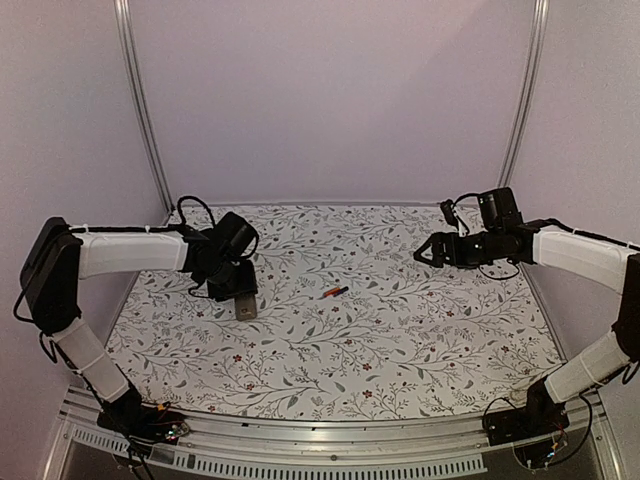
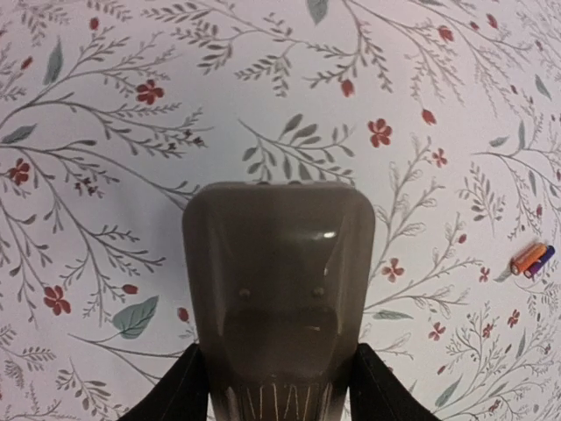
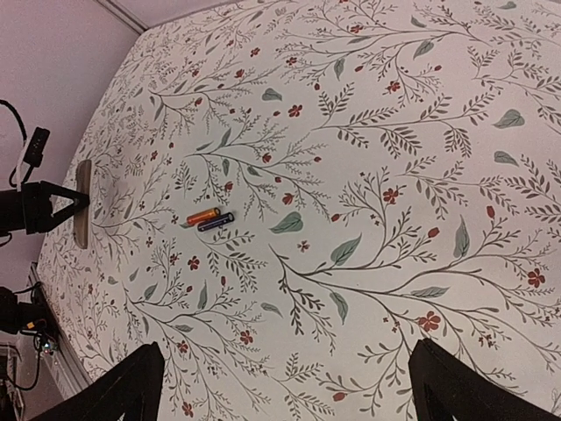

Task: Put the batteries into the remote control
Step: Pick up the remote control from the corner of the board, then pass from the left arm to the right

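The left gripper (image 2: 279, 386) is clamping the slim grey-beige plastic remote control (image 2: 279, 263) between its two black fingers (image 2: 180, 396), which are pressing on the long edges near one end. In the left wrist view the remote is showing a smooth, slightly glossy face with a rounded, squared-off far end, two tiny dots across the middle and a shallow curved recess with fine ridges close to the fingers. From the right wrist camera it is appearing edge-on as a thin flat bar. It is hanging low over the left part of the white tablecloth printed with grey-green leaves and small red flowers (image 1: 400, 340); whether its far end is touching the cloth cannot be told.

The two small thin cylindrical batteries (image 3: 209, 217) are lying on the cloth near the middle of the table, well apart from the remote and to its right. They are resting side by side and touching, one bright orange, the other dark blue-violet.

The right gripper (image 1: 428, 252) is hovering above the right side of the table with its fingers spread wide and nothing between them, well away from the batteries.
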You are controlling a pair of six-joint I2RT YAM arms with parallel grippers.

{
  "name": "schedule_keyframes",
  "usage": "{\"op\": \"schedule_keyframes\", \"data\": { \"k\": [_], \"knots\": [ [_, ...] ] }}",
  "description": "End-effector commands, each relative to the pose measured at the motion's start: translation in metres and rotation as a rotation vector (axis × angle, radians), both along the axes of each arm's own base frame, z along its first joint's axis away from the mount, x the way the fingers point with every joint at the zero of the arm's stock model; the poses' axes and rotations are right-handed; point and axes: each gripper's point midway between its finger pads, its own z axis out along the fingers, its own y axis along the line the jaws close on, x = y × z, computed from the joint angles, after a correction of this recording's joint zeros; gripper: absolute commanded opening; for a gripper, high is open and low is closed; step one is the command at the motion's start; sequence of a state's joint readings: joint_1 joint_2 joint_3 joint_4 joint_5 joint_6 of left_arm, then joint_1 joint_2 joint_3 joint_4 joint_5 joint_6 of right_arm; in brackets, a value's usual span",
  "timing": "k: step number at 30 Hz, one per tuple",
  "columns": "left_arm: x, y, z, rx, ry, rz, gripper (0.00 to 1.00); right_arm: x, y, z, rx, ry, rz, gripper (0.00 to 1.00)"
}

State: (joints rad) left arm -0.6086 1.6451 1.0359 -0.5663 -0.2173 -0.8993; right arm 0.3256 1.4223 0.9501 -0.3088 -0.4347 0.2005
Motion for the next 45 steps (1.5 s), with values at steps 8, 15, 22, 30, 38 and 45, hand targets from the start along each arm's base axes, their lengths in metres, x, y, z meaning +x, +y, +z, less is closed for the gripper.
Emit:
{"op": "schedule_keyframes", "data": {
  "k": [8, 15, 22, 30, 38, 45],
  "knots": [
    [-0.014, -0.167, 0.058, -0.016, -0.380, -0.719, 0.53, -0.010, 0.028, 0.032, 0.263, 0.047, 0.011, 0.99],
    [-0.034, -0.230, 0.085, -0.088, -0.473, -0.870, 0.51, -0.026, 0.063, 0.033, 0.329, 0.111, 0.081, 0.97],
    [-0.052, -0.267, 0.095, -0.086, -0.532, -0.935, 0.50, -0.042, 0.096, 0.031, 0.370, 0.149, 0.154, 0.93],
    [-0.059, -0.277, 0.096, -0.114, -0.541, -0.947, 0.48, -0.060, 0.133, 0.027, 0.381, 0.178, 0.265, 0.81],
    [-0.063, -0.281, 0.102, -0.145, -0.572, -0.950, 0.46, -0.069, 0.155, 0.019, 0.432, 0.225, 0.313, 0.58],
    [-0.064, -0.281, 0.106, -0.155, -0.576, -0.951, 0.44, -0.067, 0.159, 0.023, 0.462, 0.235, 0.312, 0.37]
  ]
}}
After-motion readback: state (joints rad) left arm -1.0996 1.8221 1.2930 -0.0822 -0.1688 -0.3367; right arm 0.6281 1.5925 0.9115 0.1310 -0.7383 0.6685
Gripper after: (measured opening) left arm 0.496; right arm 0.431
